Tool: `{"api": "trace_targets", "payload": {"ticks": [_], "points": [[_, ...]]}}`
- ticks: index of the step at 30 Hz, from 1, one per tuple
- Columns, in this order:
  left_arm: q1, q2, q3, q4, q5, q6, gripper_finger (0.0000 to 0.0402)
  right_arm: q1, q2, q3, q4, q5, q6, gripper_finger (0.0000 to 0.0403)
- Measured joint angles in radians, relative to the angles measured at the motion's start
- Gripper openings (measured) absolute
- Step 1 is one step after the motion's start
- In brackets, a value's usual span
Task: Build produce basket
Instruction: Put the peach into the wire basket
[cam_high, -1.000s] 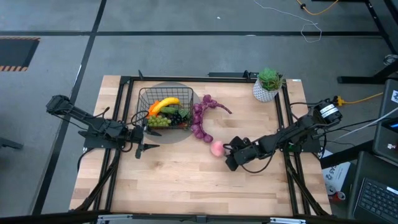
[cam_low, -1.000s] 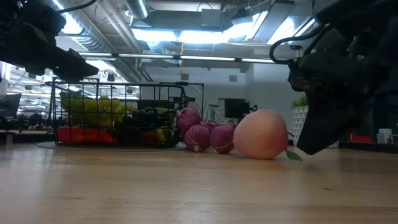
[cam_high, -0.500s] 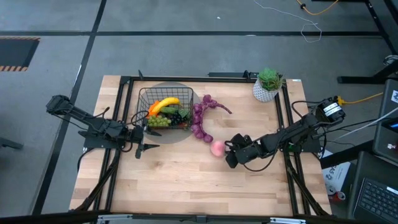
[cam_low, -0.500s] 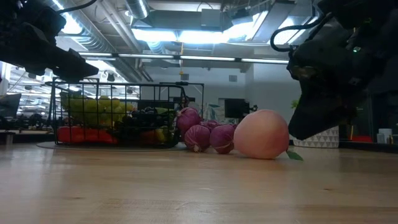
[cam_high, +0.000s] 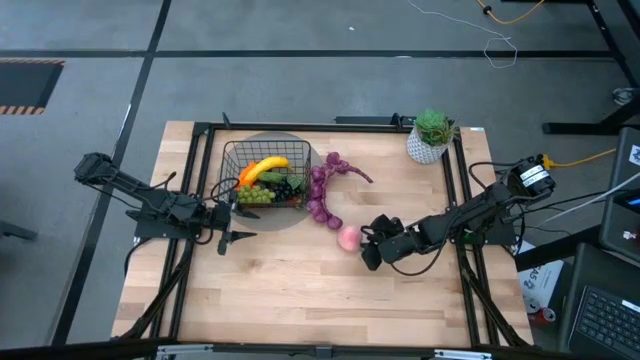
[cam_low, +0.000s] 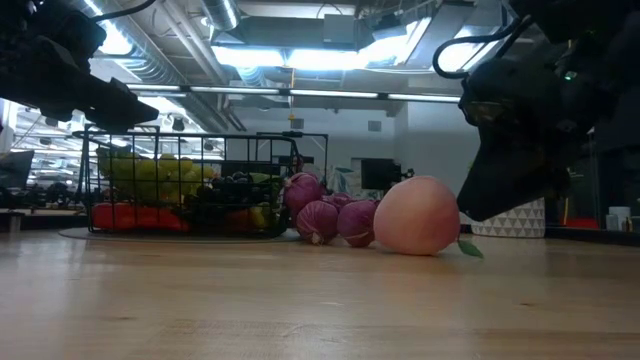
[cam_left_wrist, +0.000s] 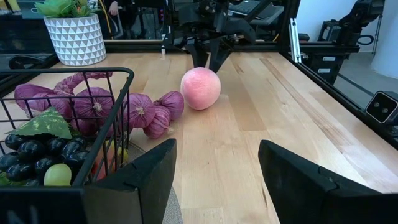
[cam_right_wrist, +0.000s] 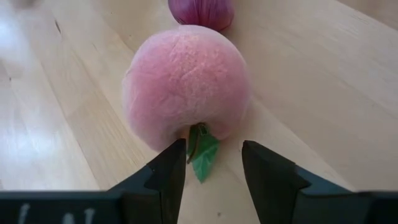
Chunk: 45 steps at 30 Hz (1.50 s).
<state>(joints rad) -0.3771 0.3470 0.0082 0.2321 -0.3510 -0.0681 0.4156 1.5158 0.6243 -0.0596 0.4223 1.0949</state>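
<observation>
With the right gripper (cam_high: 366, 250) just beside the peach (cam_high: 348, 238) mid-table, jaws parted narrower than the fruit, a push could roll it toward the bulbs (cam_high: 320, 196) and the basket (cam_high: 263, 176); left gripper (cam_high: 232, 238) waits wide.

The black wire basket (cam_high: 266, 175) is sitting upright at the table's far left-centre, holding a banana (cam_high: 266, 166), green grapes (cam_high: 254, 195), dark grapes (cam_high: 287, 187) and red pieces. The purple bulb string (cam_high: 322, 190) is lying curved just beside its right wall. The pink peach (cam_high: 348, 237) is resting on the wood near the string's end.
</observation>
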Motion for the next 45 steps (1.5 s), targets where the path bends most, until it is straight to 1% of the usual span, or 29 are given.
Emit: {"api": "trace_targets", "payload": {"ticks": [3,8,12,19,31,34,38,41,45], "points": [[0.000,0.000,0.000,0.000,0.000,0.000,0.0225,0.000,0.000,0.000,0.010,-0.002,0.000,0.0154],[0.000,0.000,0.000,0.000,0.000,0.000,0.0225,0.000,0.002,0.000,0.020,-0.002,0.002,0.0138],[0.000,0.000,0.000,0.000,0.000,0.000,0.0225,0.000,0.030,0.000,0.058,-0.004,0.003,0.0130],[0.000,0.000,0.000,0.000,0.000,0.000,0.0225,0.000,0.078,0.000,0.089,-0.004,0.019,0.0130],[0.000,0.000,0.000,0.000,0.000,0.000,0.0225,0.000,0.086,0.000,0.103,0.003,0.028,0.0128],[0.000,0.000,0.000,0.000,0.000,0.000,0.0225,0.000,0.086,0.000,0.103,0.003,0.036,0.0118],[0.000,0.000,0.000,0.000,0.000,0.000,0.0225,0.000,0.096,0.000,0.106,0.005,0.056,0.0093],[0.000,0.000,0.000,0.000,0.000,0.000,0.0225,0.000,0.117,0.000,0.115,0.035,0.062,0.0078],[0.000,0.000,0.000,0.000,0.000,0.000,0.0225,-0.006,0.140,0.000,0.119,0.041,0.077,0.0067]]}}
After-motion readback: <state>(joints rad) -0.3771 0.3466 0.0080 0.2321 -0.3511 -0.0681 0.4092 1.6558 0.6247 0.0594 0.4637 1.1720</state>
